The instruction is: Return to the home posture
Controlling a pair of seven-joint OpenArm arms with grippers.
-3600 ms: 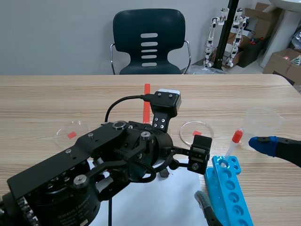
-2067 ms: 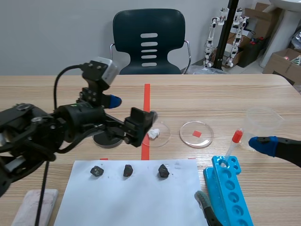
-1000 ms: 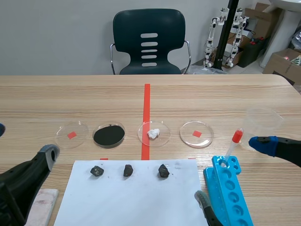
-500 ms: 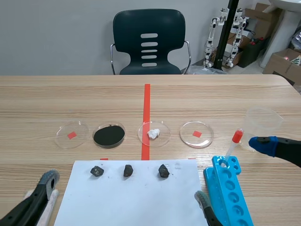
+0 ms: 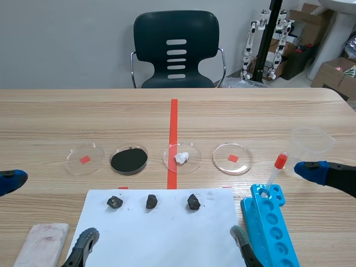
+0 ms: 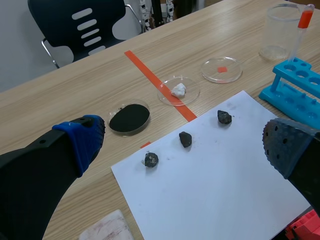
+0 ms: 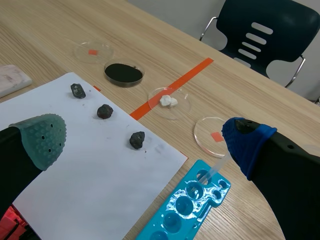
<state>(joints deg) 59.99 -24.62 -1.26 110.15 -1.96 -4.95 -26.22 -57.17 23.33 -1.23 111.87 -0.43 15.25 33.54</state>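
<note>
1. Wooden table (image 5: 267, 111): runs away ahead of both grippers and bears everything listed.
2. White paper sheet (image 6: 210, 190): lies flat below and ahead of both grippers.
3. left gripper (image 6: 184, 141): low at the near edge, fingers spread wide, holding and touching nothing.
4. right gripper (image 7: 142, 140): low on the opposite side in a mirrored pose, equally wide apart and empty.
5. Blue tube rack (image 7: 175, 215): lies below the right gripper, closer to its blue-padded finger, with its long axis running away from the gripper. A pipette (image 5: 276, 169) stands at its far end.
6. Three dark stones (image 6: 224, 117): in a row on the sheet, ahead of both grippers and apart from them.
7. Judgement: the task names no object, only the arms. Both look at or near rest.
</note>
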